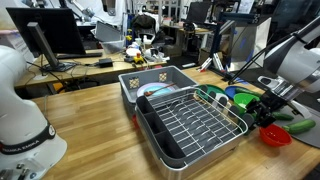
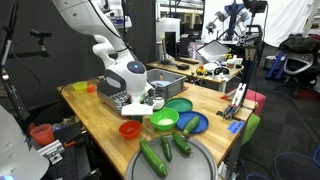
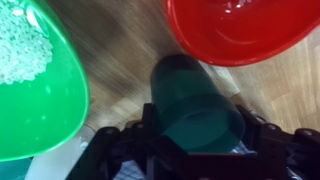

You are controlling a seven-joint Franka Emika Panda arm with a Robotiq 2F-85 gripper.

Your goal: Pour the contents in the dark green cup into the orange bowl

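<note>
Jaws closed on dark green cup (image 3: 190,95); gripper (image 3: 196,135) clamps its sides, a hold likely meant for lift and tilt. Wooden table (image 2: 95,105) carries everything. Bright green bowl (image 3: 30,80) just beside cup, white grains inside; not target. Orange bowl (image 3: 245,30) near cup, mouth up, so short carry. Cup apparently upright between bowls. Contents unreadable: wrist view blurred, cup hidden in exterior views.

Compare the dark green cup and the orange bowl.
The dark green cup is dark green, while the orange bowl is bright red-orange. The cup is narrow; the bowl is much wider. The gripper is shut on the cup, while the bowl stands free. Both have round rims.
</note>
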